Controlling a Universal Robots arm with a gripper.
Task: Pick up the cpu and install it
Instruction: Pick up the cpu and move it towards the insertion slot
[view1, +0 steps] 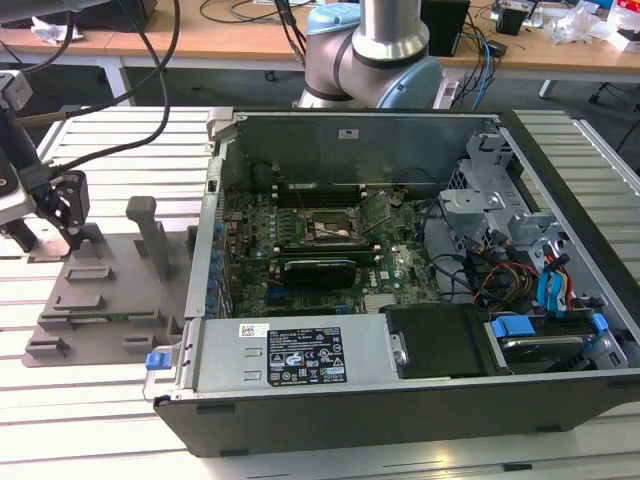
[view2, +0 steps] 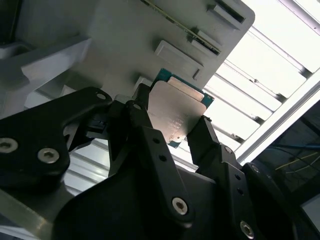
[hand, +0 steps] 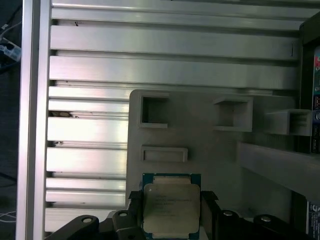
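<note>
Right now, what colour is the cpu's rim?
The cpu rim is teal-green around a silvery top, clearest in the first wrist view.

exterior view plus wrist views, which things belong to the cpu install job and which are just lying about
Job: cpu; gripper, jaws shut on the cpu; gray tray; motherboard socket; computer case.
Lying about: black cables; desk at the back; blue latch.

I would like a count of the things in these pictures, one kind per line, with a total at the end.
cpu: 1, held in the gripper
gripper: 1
gray tray: 1
open computer case: 1
Total: 4
</note>
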